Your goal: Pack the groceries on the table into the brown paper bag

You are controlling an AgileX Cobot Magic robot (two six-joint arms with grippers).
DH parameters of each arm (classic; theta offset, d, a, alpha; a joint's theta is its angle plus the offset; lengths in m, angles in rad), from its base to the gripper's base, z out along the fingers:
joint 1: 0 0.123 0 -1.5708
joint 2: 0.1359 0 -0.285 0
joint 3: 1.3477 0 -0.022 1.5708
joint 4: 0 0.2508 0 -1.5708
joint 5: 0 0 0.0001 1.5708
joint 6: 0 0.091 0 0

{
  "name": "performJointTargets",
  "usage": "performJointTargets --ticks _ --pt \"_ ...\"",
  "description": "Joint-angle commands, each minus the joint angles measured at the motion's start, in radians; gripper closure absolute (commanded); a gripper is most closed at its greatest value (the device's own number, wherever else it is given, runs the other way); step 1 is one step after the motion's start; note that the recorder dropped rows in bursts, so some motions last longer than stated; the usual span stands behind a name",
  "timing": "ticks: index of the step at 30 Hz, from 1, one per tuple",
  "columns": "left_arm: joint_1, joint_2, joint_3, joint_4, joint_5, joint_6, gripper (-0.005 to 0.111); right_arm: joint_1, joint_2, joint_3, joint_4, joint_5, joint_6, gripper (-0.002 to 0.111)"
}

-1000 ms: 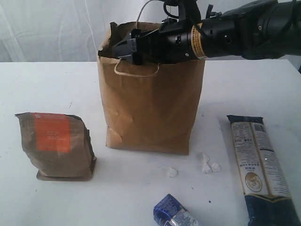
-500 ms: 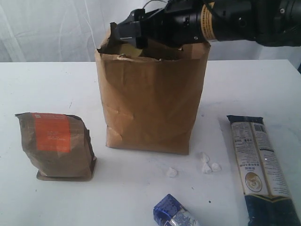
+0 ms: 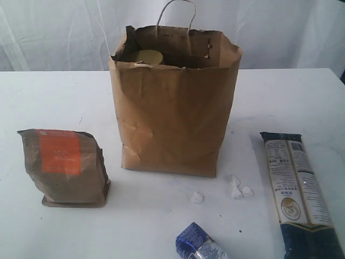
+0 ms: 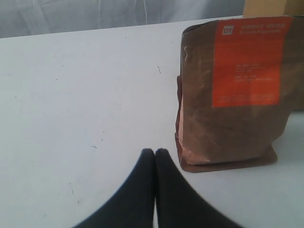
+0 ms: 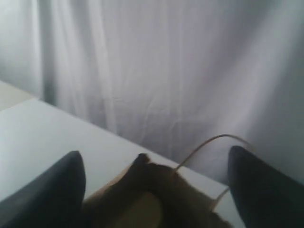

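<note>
Centre of the white table [image 3: 54, 97], the brown paper bag [image 3: 172, 124] stands upright: creased kraft, ragged torn rim, mouth gaping, one twisted loop handle [image 3: 160, 16] sticking up at the back. Look inside and a round yellow lid [image 3: 146, 56] sits just below the rim on the left side; anything deeper is lost in shadow. Out on the tabletop, left of the bag and well apart from it, the brown pouch [image 3: 64, 178] stands upright, crumpled matte paper with a flat orange label [image 3: 60, 151] across its face. Right of the bag the long navy packet [image 3: 299, 199] lies flat, glossy, with a pale printed panel. At the near edge sits the small shiny blue packet [image 3: 198, 244], crinkly foil, partly cut off by the frame. In front of the bag, a few small white lumps [image 3: 237, 189] lie scattered on the surface. The left gripper [image 4: 155, 153] is well above the table, smooth dark fingertips pressed together on nothing, the pouch just beside. The right gripper [image 5: 156, 156] is up above the bag's rim, dark fingers [image 5: 52, 190] spread wide, carrying nothing, white curtain [image 5: 142, 71] behind
</note>
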Motion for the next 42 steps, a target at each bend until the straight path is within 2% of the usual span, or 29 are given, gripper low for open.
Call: performJointTargets --ticks 1,4,6,7,10,13,17,19,22,25,30,33,38,42 --pt "-0.003 -0.003 0.003 -0.021 -0.059 -0.005 0.107 -0.005 -0.037 -0.004 0.002 0.2 -0.012 0.06" --pt "-0.003 -0.003 0.003 -0.021 -0.148 -0.005 0.107 -0.005 -0.054 -0.004 0.002 0.293 -0.022 0.091" --pt "-0.003 -0.003 0.003 -0.021 -0.2 -0.005 0.107 -0.005 -0.064 -0.004 0.002 0.357 -0.073 0.105" --pt "-0.003 -0.003 0.003 -0.021 -0.239 -0.005 0.107 -0.005 -0.072 -0.004 0.002 0.414 -0.105 0.108" --pt "-0.003 -0.003 0.003 -0.021 -0.318 -0.005 0.107 -0.006 -0.09 -0.004 0.007 0.596 -0.172 0.108" --pt "-0.003 -0.003 0.003 -0.021 -0.351 -0.005 0.107 -0.006 -0.105 -0.004 0.159 0.856 -0.252 0.108" --pt "-0.003 -0.003 0.003 -0.021 -0.338 -0.116 0.107 -0.006 -0.11 -0.002 0.385 1.137 -0.605 0.108" --pt "-0.003 -0.003 0.003 -0.021 -0.318 -0.168 0.107 -0.008 -0.114 0.013 0.468 1.17 -0.83 0.108" --pt "-0.003 -0.003 0.003 -0.021 -0.262 -0.175 0.107 -0.008 -0.134 0.067 0.521 1.115 -1.091 0.108" --pt "-0.003 -0.003 0.003 -0.021 -0.238 -0.175 0.107 -0.008 -0.165 0.13 0.522 1.097 -1.178 0.108" --pt "-0.003 -0.003 0.003 -0.012 -0.236 -0.129 0.107 -0.01 -0.25 0.261 0.522 1.047 -1.101 0.108" --pt "-0.003 -0.003 0.003 -0.012 -0.236 -0.127 0.107 -0.05 -0.326 0.359 0.527 0.895 -0.908 0.108" --pt "-0.003 -0.003 0.003 -0.012 -0.236 -0.127 0.107 -0.226 -0.435 0.55 0.527 0.558 -0.553 0.108" --pt "-0.003 -0.003 0.003 -0.012 -0.236 -0.129 0.107 -0.377 -0.483 0.7 0.523 0.306 -0.187 0.108"
